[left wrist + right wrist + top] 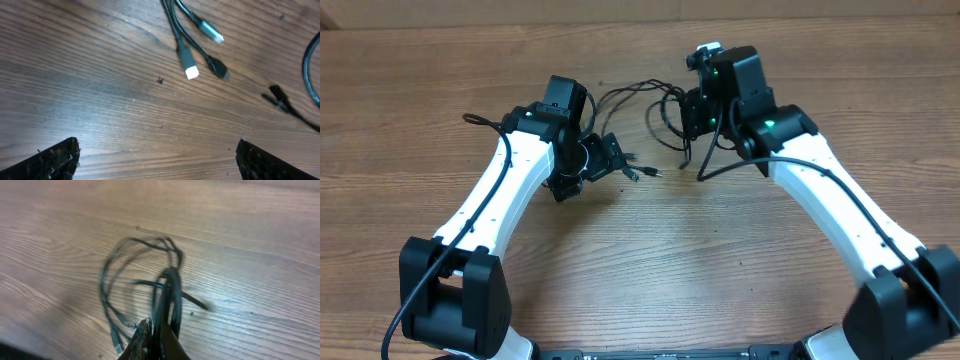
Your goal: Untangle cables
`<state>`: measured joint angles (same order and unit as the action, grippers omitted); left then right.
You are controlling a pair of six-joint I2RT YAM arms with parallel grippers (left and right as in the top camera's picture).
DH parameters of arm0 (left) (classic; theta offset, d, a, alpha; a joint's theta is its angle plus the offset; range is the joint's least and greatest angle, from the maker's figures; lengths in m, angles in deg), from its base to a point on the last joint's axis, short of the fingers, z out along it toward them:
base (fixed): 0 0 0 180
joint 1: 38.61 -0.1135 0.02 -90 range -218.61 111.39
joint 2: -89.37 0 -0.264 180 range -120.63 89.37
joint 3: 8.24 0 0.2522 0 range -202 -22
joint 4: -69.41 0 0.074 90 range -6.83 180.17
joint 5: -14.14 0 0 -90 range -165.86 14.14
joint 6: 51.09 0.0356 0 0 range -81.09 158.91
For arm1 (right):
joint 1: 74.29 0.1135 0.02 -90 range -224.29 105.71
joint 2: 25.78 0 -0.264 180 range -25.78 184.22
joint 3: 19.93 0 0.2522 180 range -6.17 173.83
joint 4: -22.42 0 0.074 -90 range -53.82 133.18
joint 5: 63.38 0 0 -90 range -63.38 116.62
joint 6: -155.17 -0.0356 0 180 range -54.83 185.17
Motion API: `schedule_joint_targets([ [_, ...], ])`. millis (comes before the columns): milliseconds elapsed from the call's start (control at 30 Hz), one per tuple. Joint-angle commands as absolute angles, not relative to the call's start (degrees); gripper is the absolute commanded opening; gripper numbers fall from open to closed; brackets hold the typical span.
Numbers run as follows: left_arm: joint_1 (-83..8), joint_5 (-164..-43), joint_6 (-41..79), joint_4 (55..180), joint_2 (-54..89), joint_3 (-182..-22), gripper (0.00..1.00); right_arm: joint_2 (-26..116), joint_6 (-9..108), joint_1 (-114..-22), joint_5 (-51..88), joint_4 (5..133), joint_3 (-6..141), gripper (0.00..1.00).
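Loosely looped thin black cables point(172, 282) in pinched-shut right end effector point(152, 342); left end effector point(157, 157) agape.

overhead: way up, looking down at a slant, wide on the table point(650, 270) with left arm point(505, 195) and right arm point(835, 195) in frame | left wrist: super close to the wood, tilted down past its own fingertips point(55, 160) | right wrist: close too, kinda blurry, angled down across the table | overlap: cables point(665, 120) show in all three views

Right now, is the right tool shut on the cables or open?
Shut on the cables: the right tool is pinched closed around the bundle in its wrist view.
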<state>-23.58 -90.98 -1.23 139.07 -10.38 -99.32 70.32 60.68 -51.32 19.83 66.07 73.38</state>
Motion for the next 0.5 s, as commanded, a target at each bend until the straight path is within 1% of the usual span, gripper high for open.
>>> schedule_joint_targets([
  [0, -23.3, -91.3, -1.4, 138.0, -8.9, -100.2, 0.99, 66.4, 61.0, -51.2, 20.1, 66.9, 73.7, 0.04],
  [167, -23.3, -95.1, -1.4, 135.6, -8.9, -100.2, 0.99, 65.0, 61.0, -51.2, 20.2, 68.6, 73.7, 0.04],
  [300, -23.3, -95.3, -1.4, 135.2, -8.9, -100.2, 1.00, 65.0, 61.2, -51.2, 20.6, 70.3, 73.7, 0.04],
  [367, -23.3, -95.2, -1.3, 135.4, -8.9, -100.2, 1.00, 65.0, 61.2, -51.2, 23.2, 71.0, 73.7, 0.05],
  [400, -23.3, -95.2, -1.3, 135.6, -8.9, -100.2, 1.00, 65.0, 61.2, -51.2, 26.6, 71.5, 73.7, 0.12],
  [433, -23.3, -95.2, -1.3, 135.6, -8.9, -100.2, 1.00, 65.1, 61.2, -51.2, 27.9, 71.7, 73.6, 0.22],
  [467, -23.3, -95.2, -1.3, 135.7, -8.9, -100.2, 1.00, 65.2, 61.2, -51.2, 29.0, 72.1, 73.6, 0.28],
])
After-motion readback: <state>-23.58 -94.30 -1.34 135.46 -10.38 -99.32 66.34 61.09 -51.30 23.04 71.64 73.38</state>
